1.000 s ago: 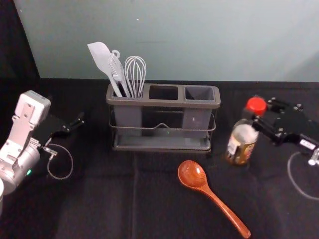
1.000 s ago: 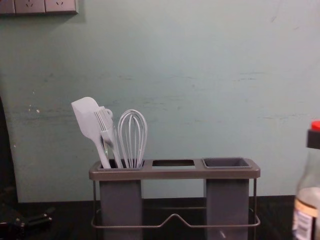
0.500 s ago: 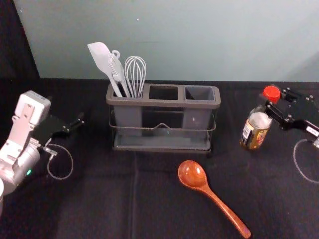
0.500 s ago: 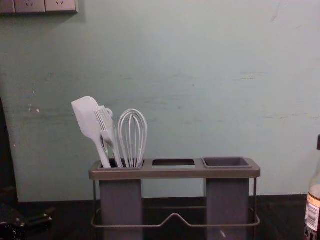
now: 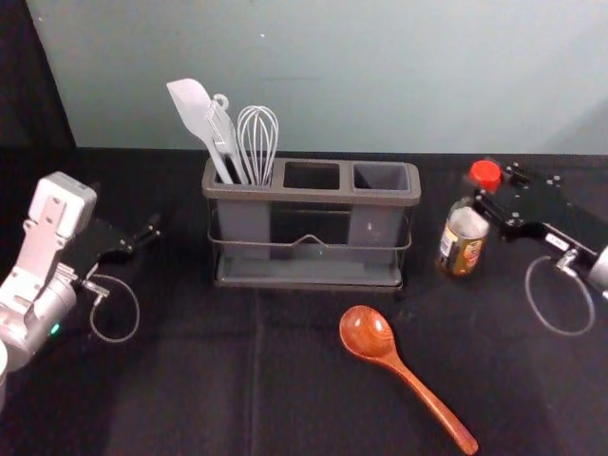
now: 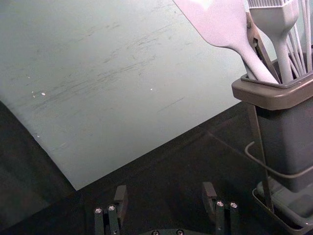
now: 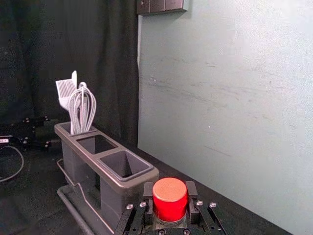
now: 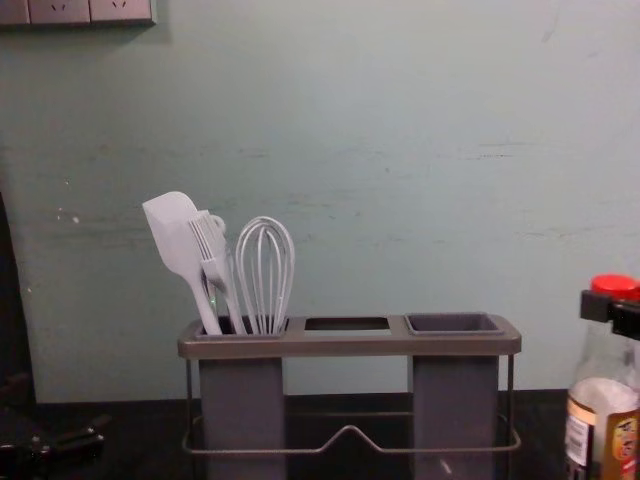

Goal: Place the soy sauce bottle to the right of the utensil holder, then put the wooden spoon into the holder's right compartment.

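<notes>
My right gripper [image 5: 492,189] is shut on the neck of the soy sauce bottle [image 5: 463,239], just under its red cap, a little right of the utensil holder [image 5: 312,198]. The right wrist view has the right gripper [image 7: 169,196] with its fingers on both sides of the red cap [image 7: 169,198]. The bottle is nearly upright; whether its base touches the table I cannot tell. The wooden spoon [image 5: 368,332] lies in front of the holder, bowl toward it. Left of the holder, my left gripper [image 5: 144,241] is idle; in its wrist view the left gripper [image 6: 165,196] is open.
A white spatula [image 5: 195,112], a brush and a whisk [image 5: 257,142] stand in the holder's left compartment. The middle and right compartments are empty. Behind the dark-covered table [image 5: 190,380] rises a pale wall [image 5: 380,76].
The bottle and my right gripper first moved right and back, away from the holder, then came back left toward it. The left arm, holder and spoon have stayed still.
</notes>
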